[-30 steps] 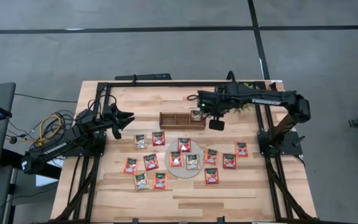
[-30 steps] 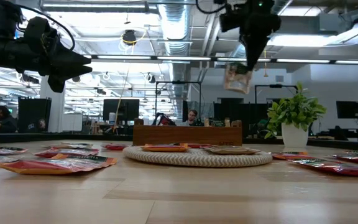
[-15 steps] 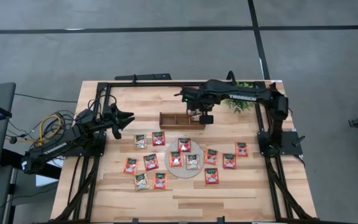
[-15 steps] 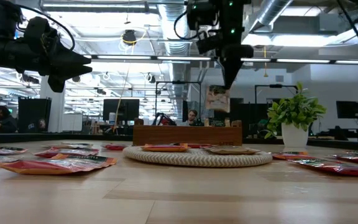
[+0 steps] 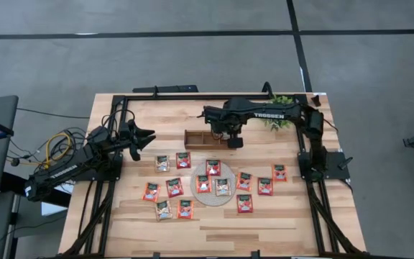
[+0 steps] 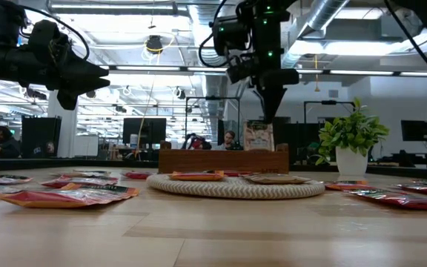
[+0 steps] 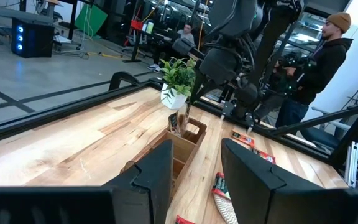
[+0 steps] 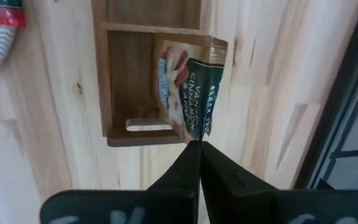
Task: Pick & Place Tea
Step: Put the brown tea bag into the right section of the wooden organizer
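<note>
The right gripper (image 8: 194,146) is pinched shut on one tea sachet (image 8: 188,87). It holds the sachet by a top corner, so the packet hangs down below the fingers. The sachet hangs right above the end compartment of the wooden tray (image 5: 210,139), the end closest to the potted plant (image 5: 279,119). In the low view the sachet (image 6: 259,136) hangs just above the tray's (image 6: 223,161) top edge, and it is not inside yet.

The other sachets (image 5: 174,187) lie flat on the table (image 5: 264,223), in front of the tray. Some of them sit on the round mat (image 5: 215,198), and the rest are spread out on both sides of the mat.

The left gripper (image 5: 148,137) waits off to the far side of the tray from the plant. Its fingers (image 7: 244,174) are apart and hold nothing.

The sachet looks very light and thin. It looks like it bends easily, because it hangs a little tilted and curved from the corner where it is pinched. It is probably a bit crinkly and smooth, so a weak pinch could let it slip out. A good place to hold it is the sealed edge or a corner, as the gripper does now. The flat ones on the table will likely be harder to grab, since there is little edge to get under.
</note>
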### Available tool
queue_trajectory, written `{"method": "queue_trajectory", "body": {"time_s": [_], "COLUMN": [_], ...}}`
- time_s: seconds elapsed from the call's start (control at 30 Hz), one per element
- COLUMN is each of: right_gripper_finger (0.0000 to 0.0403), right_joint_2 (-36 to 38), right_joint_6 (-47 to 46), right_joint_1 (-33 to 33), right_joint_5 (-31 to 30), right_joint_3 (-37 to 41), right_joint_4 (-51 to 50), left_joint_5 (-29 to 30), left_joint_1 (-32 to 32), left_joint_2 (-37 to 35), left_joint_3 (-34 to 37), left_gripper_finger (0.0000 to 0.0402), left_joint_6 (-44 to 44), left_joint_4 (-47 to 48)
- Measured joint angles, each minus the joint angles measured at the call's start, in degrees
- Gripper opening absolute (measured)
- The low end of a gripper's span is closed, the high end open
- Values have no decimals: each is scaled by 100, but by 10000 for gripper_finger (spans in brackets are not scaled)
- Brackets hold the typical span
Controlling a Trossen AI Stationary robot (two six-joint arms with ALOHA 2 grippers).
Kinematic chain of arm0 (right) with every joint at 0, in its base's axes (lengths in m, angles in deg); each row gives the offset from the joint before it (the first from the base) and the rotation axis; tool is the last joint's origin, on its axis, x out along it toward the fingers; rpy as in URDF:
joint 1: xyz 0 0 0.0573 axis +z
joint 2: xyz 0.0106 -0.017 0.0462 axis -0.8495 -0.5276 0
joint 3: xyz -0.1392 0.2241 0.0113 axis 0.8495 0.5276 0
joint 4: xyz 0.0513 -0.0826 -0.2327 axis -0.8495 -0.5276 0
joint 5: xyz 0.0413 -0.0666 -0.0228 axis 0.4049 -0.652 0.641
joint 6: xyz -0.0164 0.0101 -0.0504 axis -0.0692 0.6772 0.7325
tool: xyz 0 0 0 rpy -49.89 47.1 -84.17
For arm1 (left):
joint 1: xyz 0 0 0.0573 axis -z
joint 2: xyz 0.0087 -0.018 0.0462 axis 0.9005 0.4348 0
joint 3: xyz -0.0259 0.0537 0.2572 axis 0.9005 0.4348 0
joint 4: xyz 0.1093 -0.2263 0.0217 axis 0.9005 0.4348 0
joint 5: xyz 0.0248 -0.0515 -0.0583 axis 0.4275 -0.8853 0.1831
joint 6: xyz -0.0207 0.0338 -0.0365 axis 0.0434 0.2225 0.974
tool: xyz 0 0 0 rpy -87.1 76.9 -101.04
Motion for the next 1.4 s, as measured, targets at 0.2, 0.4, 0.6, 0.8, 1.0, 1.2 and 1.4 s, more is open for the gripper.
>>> {"method": "queue_trajectory", "body": {"time_s": [0.2,0.4,0.6,0.8,1.0,1.2,1.4], "right_gripper_finger": [0,0,0,0,0,0,0], "right_joint_2": [0,0,0,0,0,0,0], "right_joint_6": [-1,-6,-147,-152,-152,-152,-156], "right_joint_1": [-10,-26,-24,-24,-26,-27,-123], "right_joint_5": [27,216,326,324,324,277,269], "right_joint_3": [2,2,2,4,4,4,7], "right_joint_4": [-19,-8,37,88,86,-13,-150], "left_joint_5": [0,-1,0,0,0,-1,-2], "left_joint_1": [0,0,0,0,0,0,0], "left_joint_2": [0,0,0,2,2,1,0], "left_joint_3": [0,0,0,0,0,0,0], "left_gripper_finger": [128,128,128,128,128,128,128], "left_joint_6": [-4,-4,-3,0,3,7,9], "left_joint_4": [0,0,0,2,0,0,2]}}
